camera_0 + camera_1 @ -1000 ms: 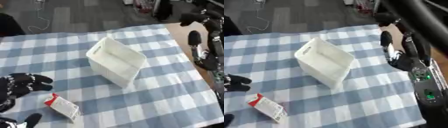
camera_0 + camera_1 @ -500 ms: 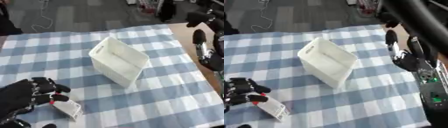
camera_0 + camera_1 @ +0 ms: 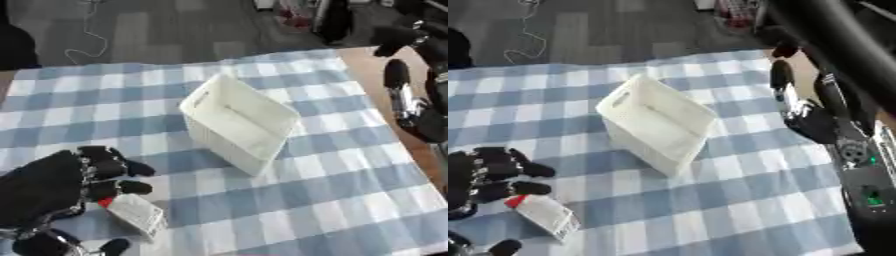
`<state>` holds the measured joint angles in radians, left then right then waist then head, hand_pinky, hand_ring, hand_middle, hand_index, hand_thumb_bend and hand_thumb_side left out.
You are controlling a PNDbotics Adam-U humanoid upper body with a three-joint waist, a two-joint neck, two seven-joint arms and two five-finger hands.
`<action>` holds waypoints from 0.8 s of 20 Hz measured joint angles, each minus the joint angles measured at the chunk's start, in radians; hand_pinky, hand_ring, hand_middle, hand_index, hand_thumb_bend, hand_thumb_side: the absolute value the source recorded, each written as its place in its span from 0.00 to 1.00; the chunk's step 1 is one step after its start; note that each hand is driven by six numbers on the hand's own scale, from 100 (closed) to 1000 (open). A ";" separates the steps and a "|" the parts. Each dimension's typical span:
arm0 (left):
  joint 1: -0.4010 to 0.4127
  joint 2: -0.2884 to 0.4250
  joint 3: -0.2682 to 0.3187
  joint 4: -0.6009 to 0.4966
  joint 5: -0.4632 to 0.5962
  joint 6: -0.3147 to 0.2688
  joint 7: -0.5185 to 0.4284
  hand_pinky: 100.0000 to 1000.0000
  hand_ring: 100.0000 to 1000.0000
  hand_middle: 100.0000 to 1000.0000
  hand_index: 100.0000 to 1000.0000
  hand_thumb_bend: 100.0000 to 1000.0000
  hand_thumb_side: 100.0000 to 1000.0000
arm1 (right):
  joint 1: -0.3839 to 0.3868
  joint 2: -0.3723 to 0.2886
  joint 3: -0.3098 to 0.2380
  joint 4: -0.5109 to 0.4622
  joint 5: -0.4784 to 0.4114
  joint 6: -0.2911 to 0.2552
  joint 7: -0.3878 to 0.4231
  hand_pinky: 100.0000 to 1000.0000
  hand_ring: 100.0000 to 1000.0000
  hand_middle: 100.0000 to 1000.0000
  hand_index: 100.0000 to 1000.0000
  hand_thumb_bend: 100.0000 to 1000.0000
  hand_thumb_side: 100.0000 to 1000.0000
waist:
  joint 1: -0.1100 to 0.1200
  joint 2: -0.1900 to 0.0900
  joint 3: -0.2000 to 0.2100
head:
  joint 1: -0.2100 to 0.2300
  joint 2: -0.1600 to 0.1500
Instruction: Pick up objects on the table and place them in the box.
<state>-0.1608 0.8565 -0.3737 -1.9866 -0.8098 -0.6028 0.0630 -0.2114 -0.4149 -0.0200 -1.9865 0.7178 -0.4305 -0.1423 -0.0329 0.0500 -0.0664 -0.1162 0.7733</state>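
Note:
A white open-top box (image 3: 238,122) stands askew in the middle of the blue-and-white checked cloth. A small white carton (image 3: 136,214) with a red end lies flat at the lower left. My black left hand (image 3: 48,192) hovers over the carton's red end. Its fingers (image 3: 122,169) reach out above the carton and its thumb (image 3: 112,246) shows below it, so the carton lies in the gap without being clasped. My right hand (image 3: 808,119) hangs at the right edge, beyond the cloth, well away from the box.
The checked cloth (image 3: 332,200) covers the table, and bare wood shows along the right edge (image 3: 420,155). Dark floor with a white cable (image 3: 92,30) lies beyond the far edge. My right arm (image 3: 842,60) fills the upper right.
My left hand has come in from the left edge and now spreads over the carton's red end. The carton and box stay put, and the view has shifted a little.

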 measured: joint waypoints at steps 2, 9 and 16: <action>-0.016 -0.008 0.000 0.000 -0.003 0.011 -0.007 0.61 0.64 0.77 0.80 0.09 0.99 | 0.000 0.000 0.000 0.000 0.000 0.002 0.005 0.41 0.46 0.57 0.80 0.00 0.95 | 0.000 0.000 0.000 | 0.004 0.000; -0.066 -0.022 -0.008 0.000 -0.007 0.044 -0.071 0.64 0.66 0.77 0.80 0.08 1.00 | 0.001 0.000 0.001 0.000 0.004 0.007 0.041 0.40 0.45 0.56 0.78 0.00 0.96 | 0.000 -0.004 0.000 | 0.008 0.000; -0.095 0.026 -0.045 0.000 -0.002 0.019 -0.163 0.69 0.69 0.77 0.80 0.13 0.97 | 0.001 0.000 0.010 0.000 0.014 0.011 0.084 0.39 0.45 0.56 0.78 0.00 0.96 | 0.005 -0.003 -0.007 | 0.001 0.000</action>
<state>-0.2556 0.8821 -0.4185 -1.9866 -0.8123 -0.5836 -0.0997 -0.2106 -0.4150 -0.0095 -1.9865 0.7317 -0.4198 -0.0582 -0.0276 0.0465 -0.0729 -0.1156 0.7734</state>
